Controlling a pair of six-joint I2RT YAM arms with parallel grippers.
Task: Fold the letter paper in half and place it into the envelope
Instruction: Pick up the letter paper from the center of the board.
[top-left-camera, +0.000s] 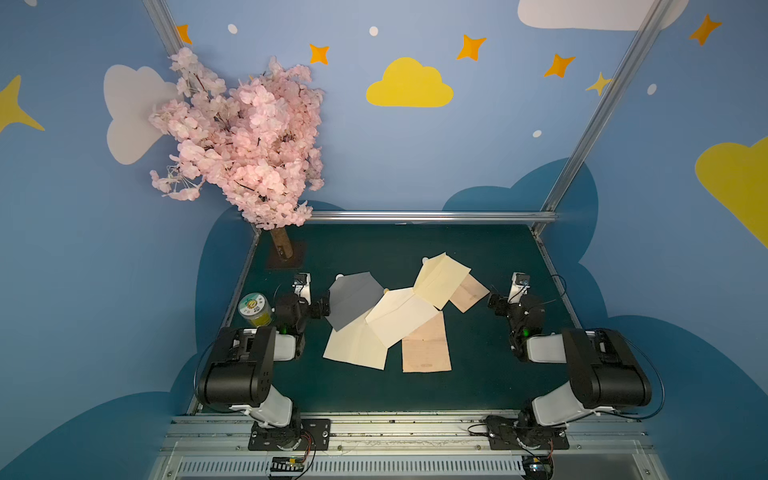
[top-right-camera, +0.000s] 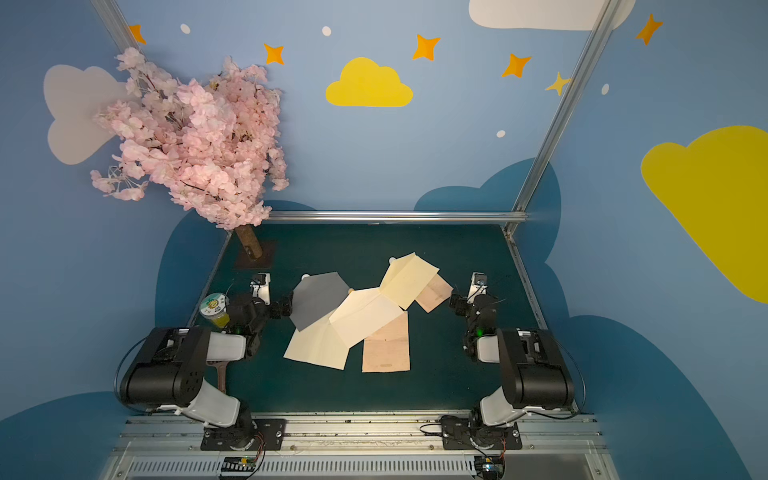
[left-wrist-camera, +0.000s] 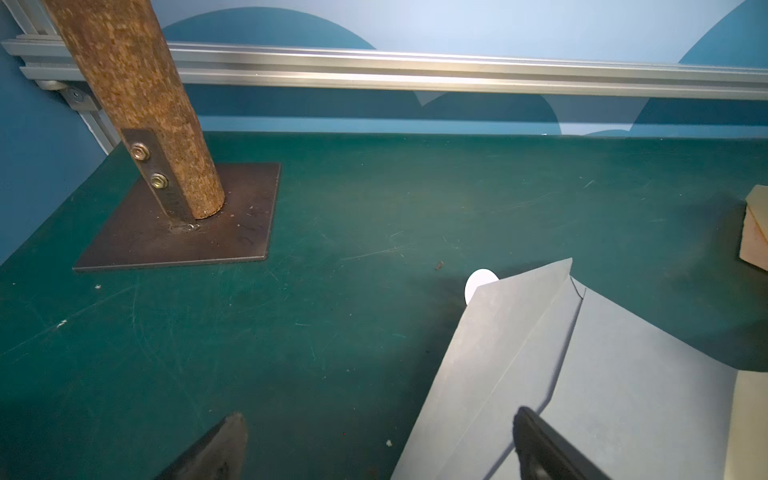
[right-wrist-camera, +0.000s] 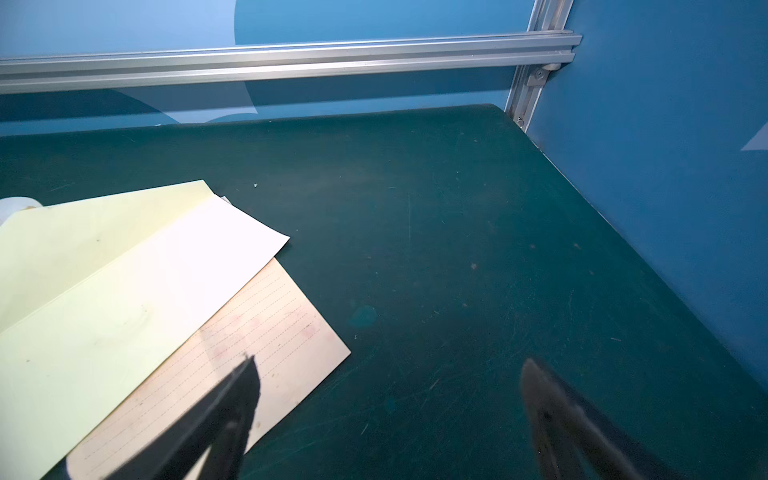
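Green matting, dark and scratched, covers the tabletop (top-left-camera: 374, 245). Blue walls (top-left-camera: 415, 166) painted with clouds and stars close it in, and an aluminium rail (top-left-camera: 432, 216) runs along the far edge.

Across the middle I count three paper envelopes with open flaps. A grey envelope (top-left-camera: 353, 301) lies on the left arm's side and a cream envelope (top-left-camera: 401, 318) overlaps it in the centre. A pale yellow envelope (top-left-camera: 442, 278) sits farther back toward the right arm.

Two pinkish lined sheets lie flat. The nearer letter paper (top-left-camera: 426, 349) pokes out from under the cream envelope, and the farther letter paper (top-left-camera: 469, 293) from under the yellow one. One plain cream sheet (top-left-camera: 355, 351) lies beneath the grey and cream envelopes.

A pink blossom tree (top-left-camera: 245, 137) stands in the far left corner, and a yellow jar with a green-and-white lid (top-left-camera: 255, 309) sits beside the left arm.

The left fingers (left-wrist-camera: 216, 453) are spread wide and grip nothing, with one tip over the grey envelope. The right fingers (right-wrist-camera: 232, 415) are just as wide and empty, with one tip over the farther letter paper. I cannot tell whether either tip touches.
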